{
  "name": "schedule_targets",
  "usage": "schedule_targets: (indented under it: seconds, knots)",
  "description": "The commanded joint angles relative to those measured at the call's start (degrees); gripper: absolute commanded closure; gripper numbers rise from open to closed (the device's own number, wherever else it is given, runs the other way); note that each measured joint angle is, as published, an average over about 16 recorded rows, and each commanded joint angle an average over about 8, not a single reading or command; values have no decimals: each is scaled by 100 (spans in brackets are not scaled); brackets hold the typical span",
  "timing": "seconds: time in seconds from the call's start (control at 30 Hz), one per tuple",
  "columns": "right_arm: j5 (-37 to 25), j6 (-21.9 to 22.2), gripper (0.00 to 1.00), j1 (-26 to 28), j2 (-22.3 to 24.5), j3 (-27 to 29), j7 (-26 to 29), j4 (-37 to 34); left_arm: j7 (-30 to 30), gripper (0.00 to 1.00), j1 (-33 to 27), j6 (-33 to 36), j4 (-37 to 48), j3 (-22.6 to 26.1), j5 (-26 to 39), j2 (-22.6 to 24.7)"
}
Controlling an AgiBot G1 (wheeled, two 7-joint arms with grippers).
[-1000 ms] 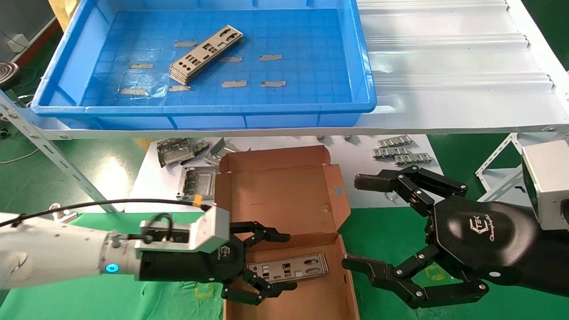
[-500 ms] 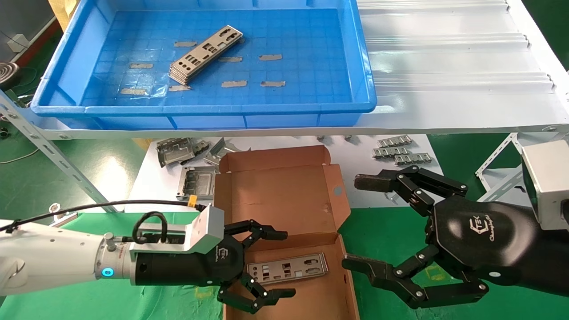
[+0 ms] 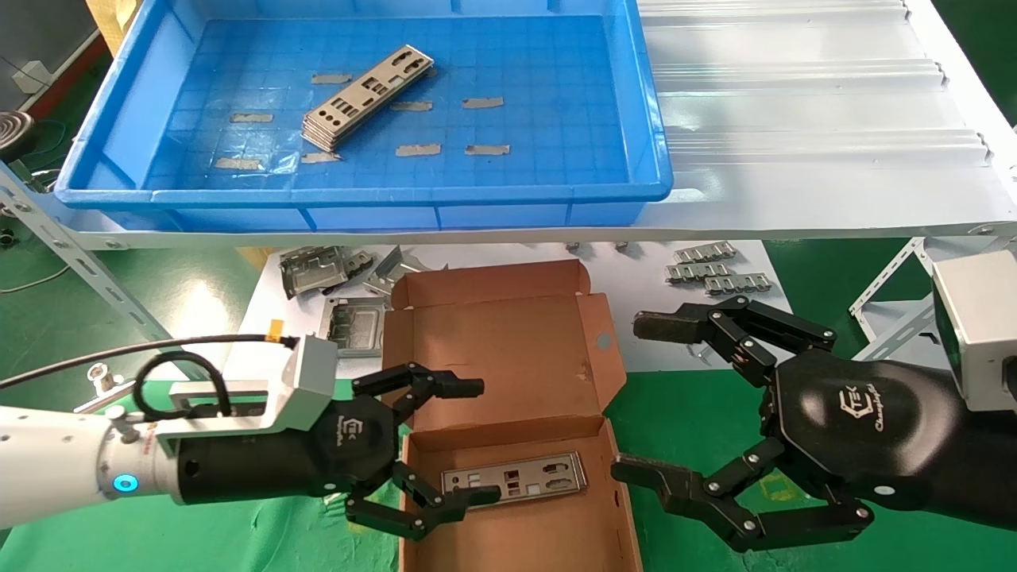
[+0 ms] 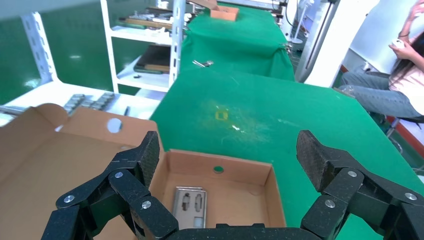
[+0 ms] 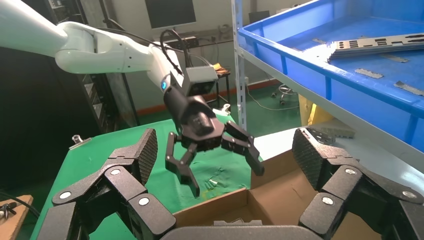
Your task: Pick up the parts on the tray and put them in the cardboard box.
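One silvery plate (image 3: 515,477) (image 4: 190,206) lies flat on the floor of the brown cardboard box (image 3: 516,349). A stack of several more parts (image 3: 367,97) (image 5: 377,44) rests slanted in the blue tray (image 3: 365,195) on the upper shelf. My left gripper (image 3: 475,441) (image 4: 227,157) hovers open at the box's left side, above and to the left of the plate, holding nothing. My right gripper (image 3: 639,397) (image 5: 225,150) stands open and empty just right of the box.
Bent grey brackets (image 3: 318,270) lie on the white sheet behind the box, and small ridged strips (image 3: 715,274) lie to the back right. A white corrugated panel (image 3: 802,119) shares the shelf with the tray. Slotted shelf struts (image 3: 71,254) slant down at the left.
The left gripper has pulled back to the left and risen away from the plate, which stays lying in the box. The right arm has not moved.
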Motion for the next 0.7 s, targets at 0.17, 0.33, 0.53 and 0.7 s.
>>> schedule_targets:
  seconds: [0.17, 0.33, 0.53, 0.7]
  knots:
    - [0, 0, 0, 0, 0, 0, 0, 0, -339, 0, 189, -68, -583, -263, -132, -303]
    - [0, 0, 0, 0, 0, 0, 0, 0, -620, 0, 346, -125, -1067, -481, -241, -554]
    - [0, 0, 0, 0, 0, 0, 0, 0, -957, 0, 535, -193, -1647, -743, -372, -856]
    - [0, 0, 0, 0, 0, 0, 0, 0, -1237, 0, 692, -249, -2129, -960, -481, -1107]
